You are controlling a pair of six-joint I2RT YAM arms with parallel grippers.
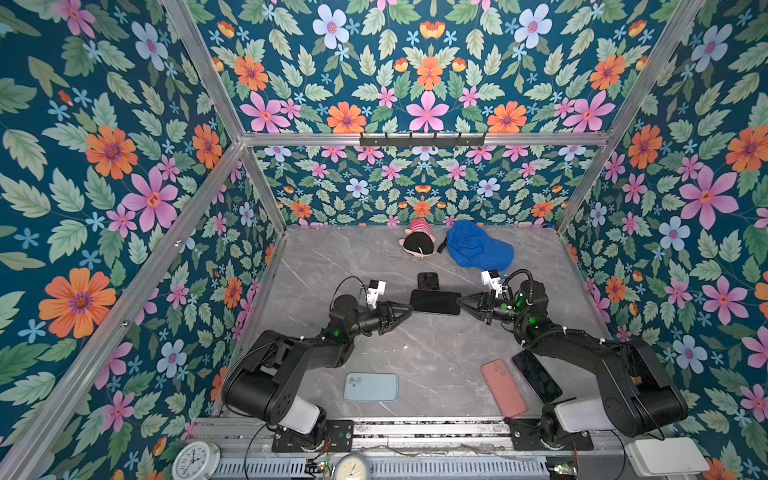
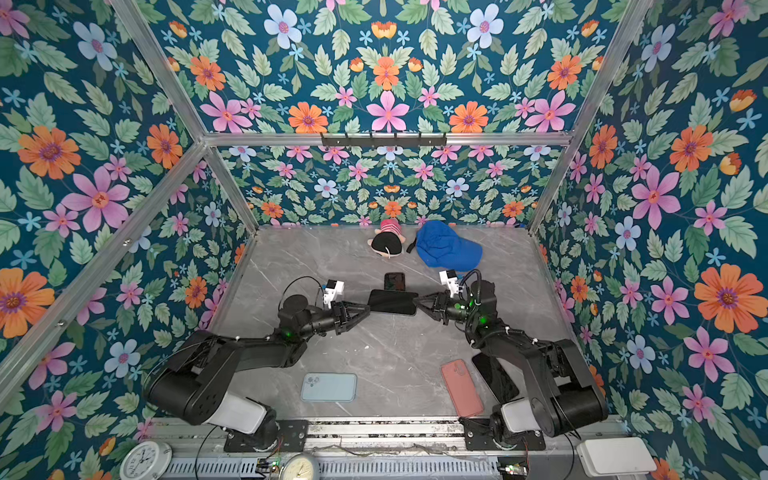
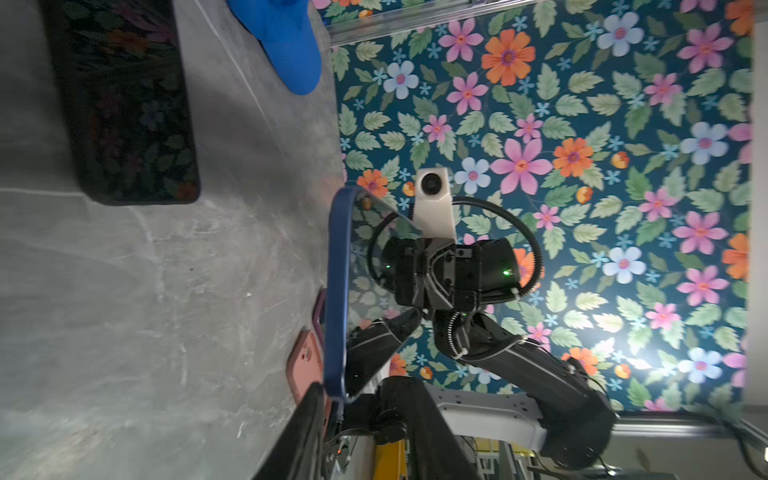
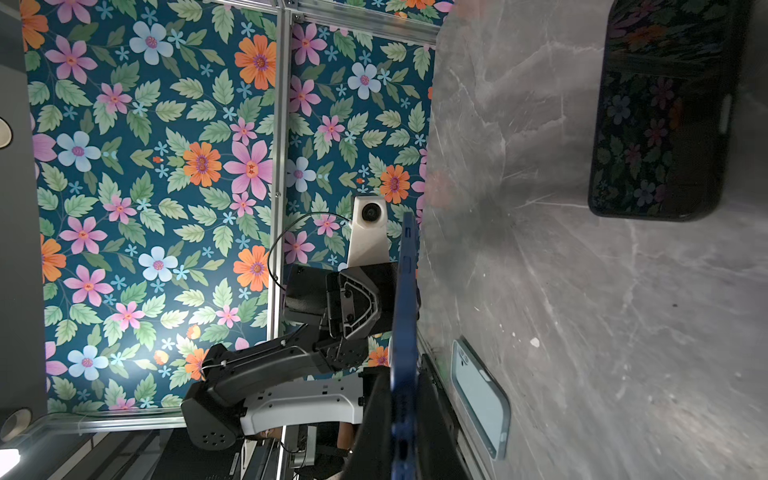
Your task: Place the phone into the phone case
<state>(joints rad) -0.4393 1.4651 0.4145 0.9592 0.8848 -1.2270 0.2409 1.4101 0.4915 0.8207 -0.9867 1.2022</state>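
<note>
From the desk's (image 1: 415, 353) front edge the left arm (image 1: 291, 357) and right arm (image 1: 602, 355) stretch low inward. Mid-desk, the right gripper (image 1: 462, 305) pinches one end of the raised, flat phone (image 1: 434, 301); the left gripper (image 1: 407, 309) meets the other end, grip unclear.

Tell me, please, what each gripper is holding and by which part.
The right gripper pinches the blue-edged phone by one short end. The left gripper is at the opposite end; its grip cannot be told.

Floral wallpaper (image 1: 428, 83) being mirrored by the glossy black glass-faced phone (image 1: 435, 302), creased cloth being shown by the blue cap (image 1: 478, 245), sheen being carried by the smooth grey marble-look tabletop (image 1: 436, 353), pale-blue rectangular case (image 1: 371, 387) being seen matt.
</note>
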